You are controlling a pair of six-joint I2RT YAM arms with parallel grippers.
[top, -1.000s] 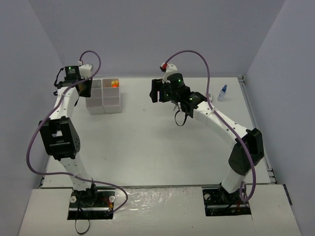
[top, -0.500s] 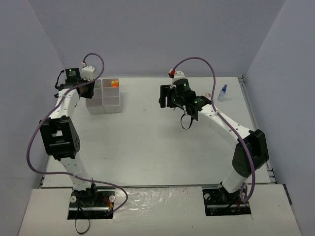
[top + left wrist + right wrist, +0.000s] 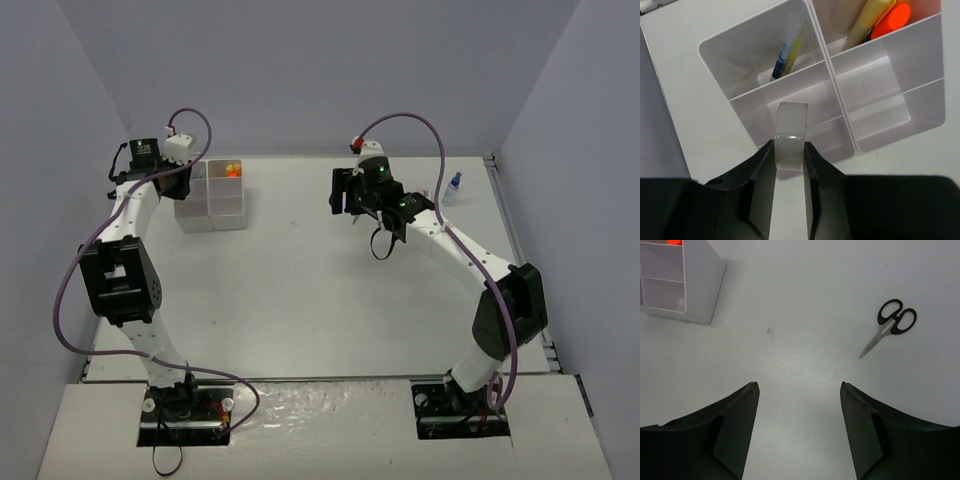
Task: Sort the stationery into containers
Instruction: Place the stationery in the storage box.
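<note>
Left tool (image 3: 789, 152) grasps a clear tape ring (image 3: 791, 125) upright above the white organizer tray (image 3: 920, 115). A pen (image 3: 787, 47), yellow stick (image 3: 865, 22) and orange marker (image 3: 890, 17) stand in its far compartments. Right tool (image 3: 799, 390), jaws parted and holding nothing, hovers over the counter (image 3: 805, 300), with black-handled scissors (image 3: 891, 325) lying ahead to its right. Since a second ago, the right arm has swung rightward.

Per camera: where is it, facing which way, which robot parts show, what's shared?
Top external: above and behind the bases, facing down and forward over the white table; left arm, right arm show.
Left wrist: on the left wrist, facing down; left fingers pinch a clear tape ring over a white translucent plastic six-compartment organizer tray.
Right wrist: on the right wrist, facing the table; open right fingers show, black-handled scissors beyond.
Shared: all three show that tray.
</note>
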